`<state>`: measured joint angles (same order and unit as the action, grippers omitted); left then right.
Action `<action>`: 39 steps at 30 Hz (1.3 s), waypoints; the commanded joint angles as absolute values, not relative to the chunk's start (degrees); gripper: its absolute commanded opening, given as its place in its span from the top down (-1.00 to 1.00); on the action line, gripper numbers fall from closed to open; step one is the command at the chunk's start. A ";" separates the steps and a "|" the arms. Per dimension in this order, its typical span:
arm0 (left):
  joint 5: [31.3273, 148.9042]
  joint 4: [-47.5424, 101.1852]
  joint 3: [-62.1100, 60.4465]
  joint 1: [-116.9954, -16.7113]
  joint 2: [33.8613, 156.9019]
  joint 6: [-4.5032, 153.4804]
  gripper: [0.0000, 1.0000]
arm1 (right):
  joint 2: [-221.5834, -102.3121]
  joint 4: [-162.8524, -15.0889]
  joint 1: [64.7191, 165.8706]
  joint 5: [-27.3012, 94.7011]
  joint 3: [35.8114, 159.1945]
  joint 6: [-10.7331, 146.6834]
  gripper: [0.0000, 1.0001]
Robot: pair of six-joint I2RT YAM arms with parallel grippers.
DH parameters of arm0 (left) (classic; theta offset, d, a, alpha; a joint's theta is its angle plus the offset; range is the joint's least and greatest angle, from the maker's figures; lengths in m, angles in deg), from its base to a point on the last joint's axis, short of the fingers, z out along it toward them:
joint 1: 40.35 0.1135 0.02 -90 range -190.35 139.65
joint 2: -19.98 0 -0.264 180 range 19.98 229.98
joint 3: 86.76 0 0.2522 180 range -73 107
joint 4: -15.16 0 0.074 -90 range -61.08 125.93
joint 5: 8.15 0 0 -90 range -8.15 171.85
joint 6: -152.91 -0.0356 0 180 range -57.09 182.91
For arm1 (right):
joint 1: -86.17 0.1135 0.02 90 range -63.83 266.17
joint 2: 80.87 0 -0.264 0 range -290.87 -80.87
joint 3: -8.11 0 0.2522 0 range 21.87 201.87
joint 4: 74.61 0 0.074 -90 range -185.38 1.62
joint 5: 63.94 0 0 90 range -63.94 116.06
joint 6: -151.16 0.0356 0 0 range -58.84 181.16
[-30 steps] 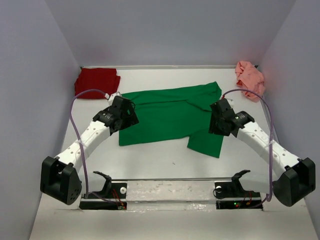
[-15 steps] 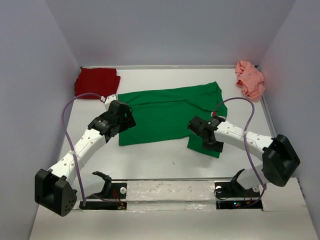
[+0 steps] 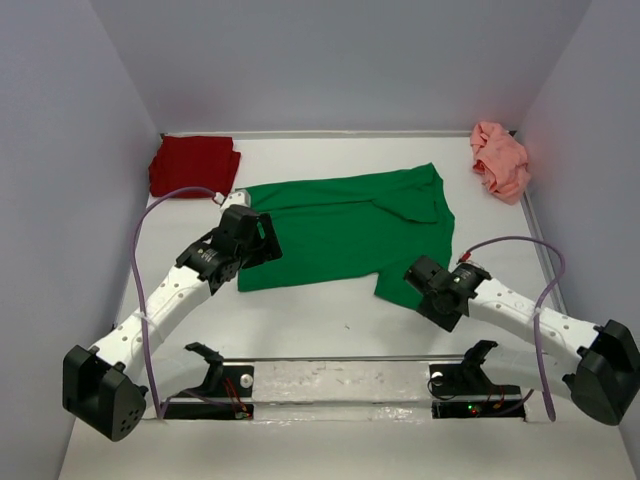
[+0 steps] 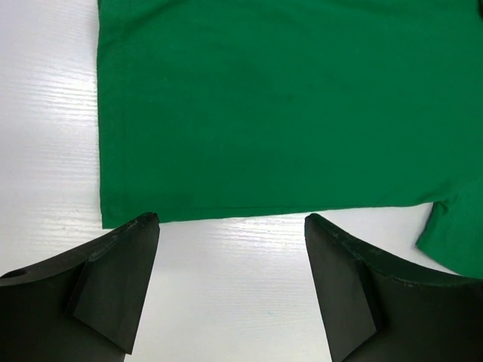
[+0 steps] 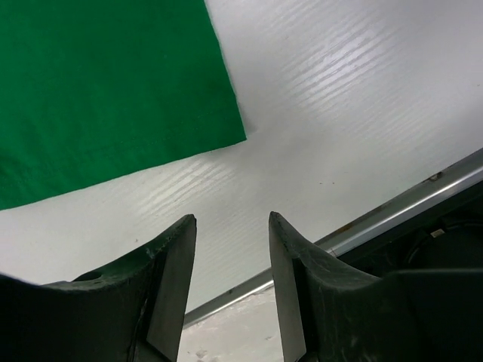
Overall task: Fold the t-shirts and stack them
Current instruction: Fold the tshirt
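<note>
The red shirt (image 3: 193, 166) lies folded in the far left corner of the table (image 3: 330, 320), well apart from both arms.

The left hand (image 3: 258, 238) hovers over the near left corner of the green shirt (image 3: 340, 225). In the left wrist view this hand (image 4: 230, 226) is wide open with nothing between its fingers (image 4: 124, 264). The green shirt (image 4: 272, 105) has its near hem running just beyond the fingertips, and bare table shows in the gap.

The green shirt lies spread mostly flat across the middle of the table. Its right part reaches nearer to the arms than the rest.

The right hand (image 3: 425, 280) is at that near right corner of the green shirt. In the right wrist view this hand (image 5: 232, 222) has its fingers (image 5: 170, 271) parted, less widely than the left hand's, and they hold nothing. The corner of the green shirt (image 5: 106, 90) lies just beyond the tips, not touching them. A metal rail (image 5: 392, 211) crosses the lower right of that view.

The pink shirt (image 3: 500, 160) lies crumpled in the far right corner, apart from the green one.
</note>
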<state>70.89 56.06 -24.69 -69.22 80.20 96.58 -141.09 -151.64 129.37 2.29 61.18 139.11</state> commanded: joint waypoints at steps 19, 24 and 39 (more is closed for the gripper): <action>72.71 53.45 -25.54 -70.50 79.48 94.64 -0.74 | -142.13 -144.28 122.74 -3.74 58.08 140.62 0.20; 72.71 53.89 -25.28 -70.68 79.39 94.72 -0.75 | -145.64 -142.34 121.50 -2.77 58.17 139.47 0.20; 73.59 54.33 -24.92 -70.85 79.30 94.55 -0.75 | -148.90 -142.25 120.97 0.39 58.52 141.58 0.32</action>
